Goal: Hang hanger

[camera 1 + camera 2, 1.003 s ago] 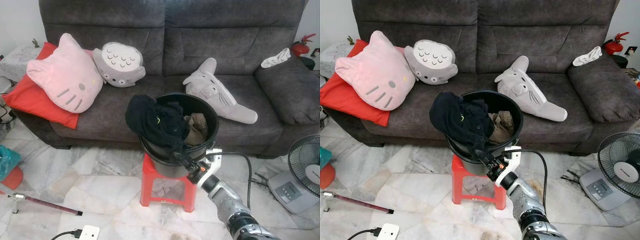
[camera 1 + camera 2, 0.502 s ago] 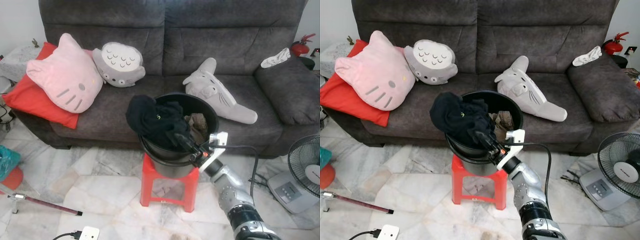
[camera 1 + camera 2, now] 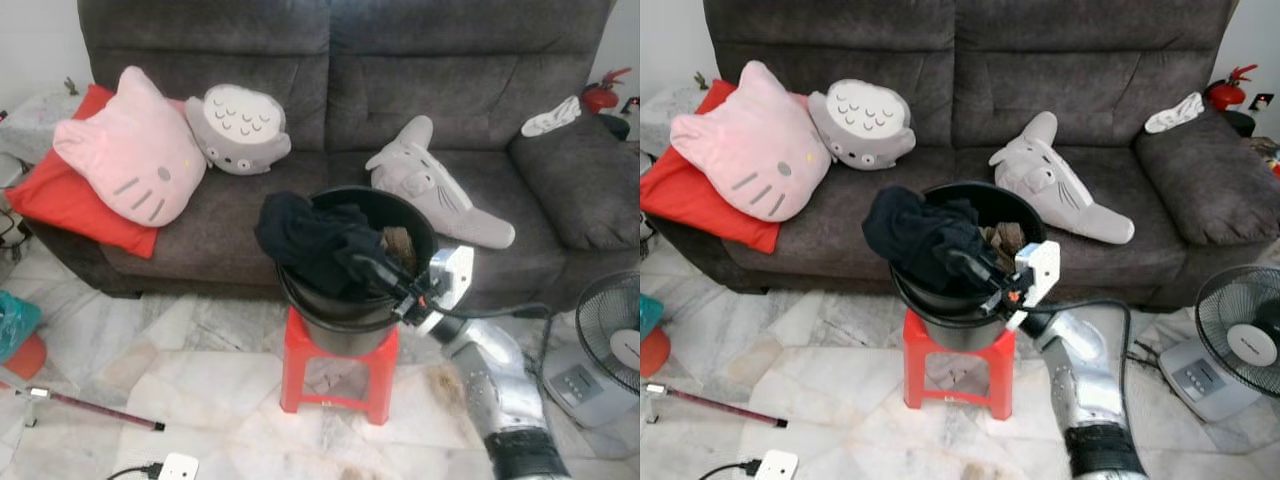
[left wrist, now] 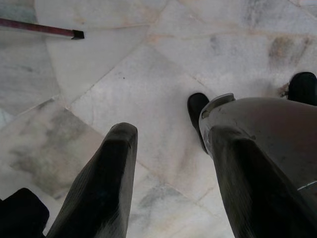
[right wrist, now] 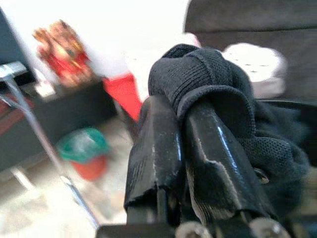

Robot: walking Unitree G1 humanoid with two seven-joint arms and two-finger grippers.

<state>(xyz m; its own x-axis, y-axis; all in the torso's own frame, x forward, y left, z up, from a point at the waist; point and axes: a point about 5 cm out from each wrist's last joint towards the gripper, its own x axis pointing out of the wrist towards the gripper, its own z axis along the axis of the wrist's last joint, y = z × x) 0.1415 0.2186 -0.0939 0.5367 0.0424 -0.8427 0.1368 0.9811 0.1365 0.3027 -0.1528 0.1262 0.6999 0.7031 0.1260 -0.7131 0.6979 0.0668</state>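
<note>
A black garment point(image 3: 305, 238) is heaped over the near left rim of a black bucket point(image 3: 428, 240) that stands on a red stool point(image 3: 335, 368) in front of the sofa. My right gripper point(image 3: 358, 266) reaches in over the bucket's front rim, its tips in the garment. In the right wrist view the two fingers point(image 5: 156, 148) are pressed together with the garment point(image 5: 208, 84) folded around their tips. Brownish clothes point(image 3: 1002, 237) lie deeper in the bucket. My left gripper point(image 4: 171, 134) hangs open above the marble floor.
A grey sofa point(image 3: 470, 90) holds a pink cat cushion point(image 3: 130, 150), a grey round plush point(image 3: 238, 128) and a grey shark-like plush point(image 3: 430, 185). A fan point(image 3: 612, 330) stands at the right. A thin pole point(image 3: 90, 408) and a white power strip point(image 3: 172, 466) lie on the floor at the left.
My right arm has risen from below the bucket's front wall to over its rim, pushing the fingers up into the black garment. The garment has shifted slightly; the left arm stays idle.
</note>
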